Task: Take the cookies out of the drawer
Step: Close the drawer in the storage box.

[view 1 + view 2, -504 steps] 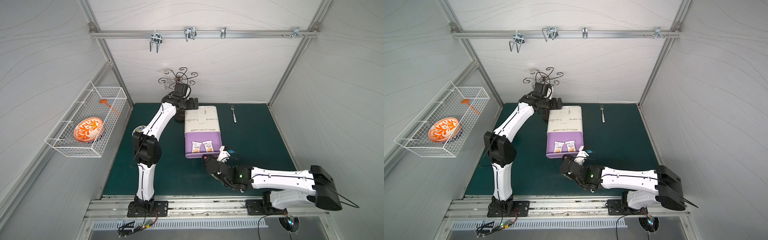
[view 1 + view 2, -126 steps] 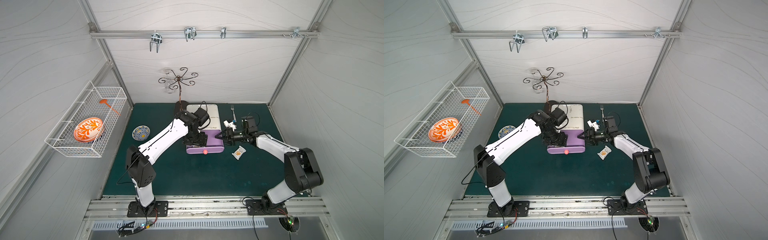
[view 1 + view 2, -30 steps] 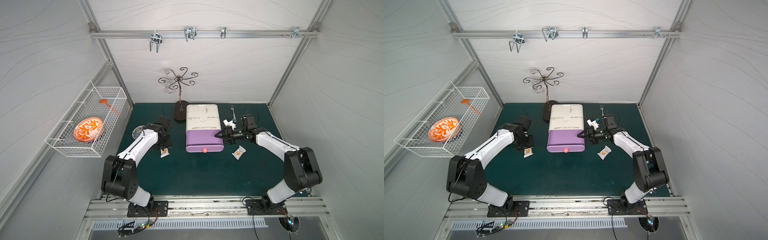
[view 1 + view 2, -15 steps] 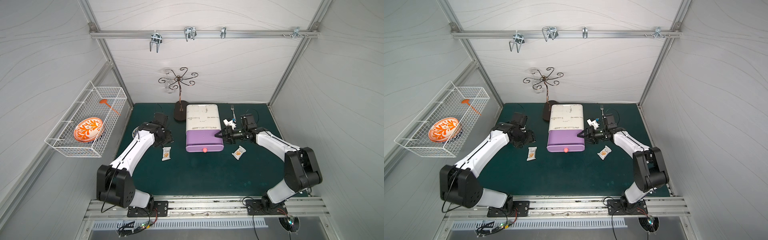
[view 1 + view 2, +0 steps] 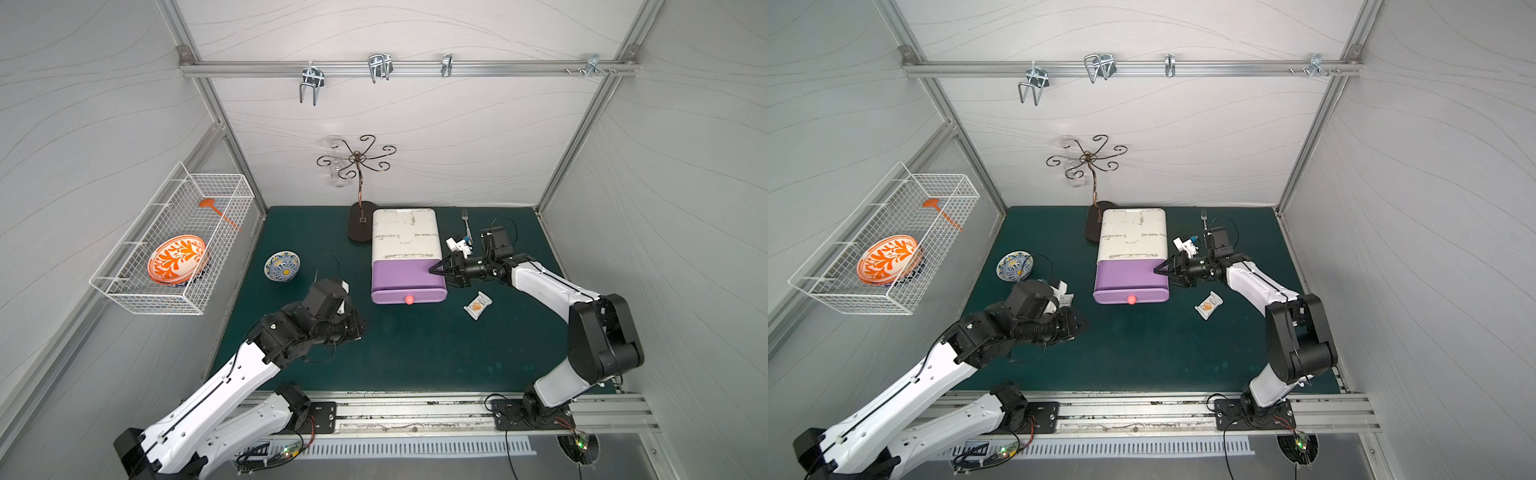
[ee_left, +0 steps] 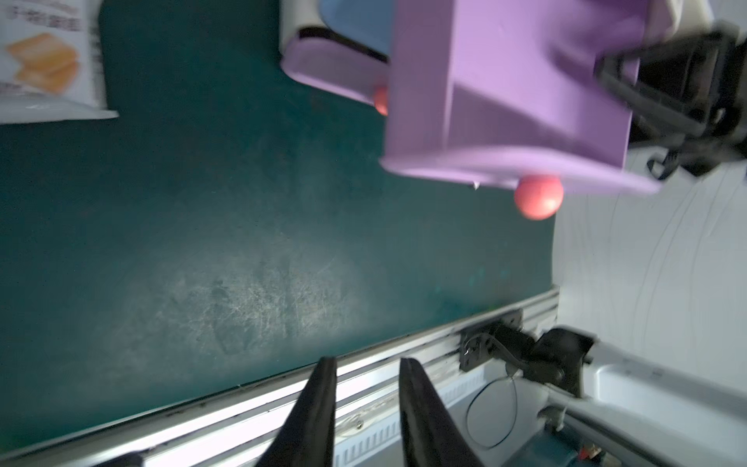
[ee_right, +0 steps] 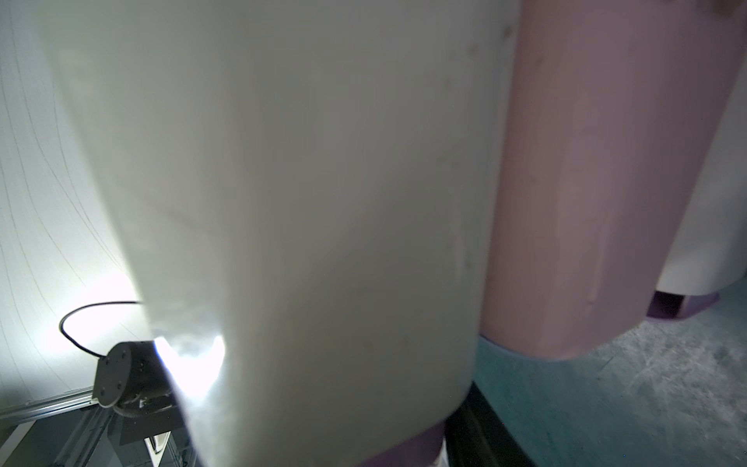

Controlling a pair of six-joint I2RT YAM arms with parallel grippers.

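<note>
The purple drawer [image 5: 407, 276] stands pulled out of its white cabinet [image 5: 405, 232], and its inside shows bare purple. One cookies packet [image 5: 478, 305] lies on the mat right of it, seen in both top views [image 5: 1208, 305]. Another cookies packet [image 6: 40, 68] shows in the left wrist view, lying on the mat left of the drawer [image 6: 525, 81]; the left arm covers it from above. My left gripper [image 5: 360, 326] hangs high over the mat front left of the drawer, fingers [image 6: 329, 364] slightly apart, nothing between. My right gripper [image 5: 432, 270] clamps the drawer's right wall by the cabinet.
A blue patterned bowl [image 5: 282, 266] sits left of the cabinet. A dark hook stand [image 5: 360, 224] rises behind it, and a fork [image 5: 465, 220] lies at the back right. A wire basket [image 5: 124, 286] holding an orange plate hangs on the left wall. A metal rail [image 5: 415, 409] bounds the front.
My left arm has drawn back from beside the packet toward the front left, and its jaws have narrowed. The right arm and the drawer have not moved.
</note>
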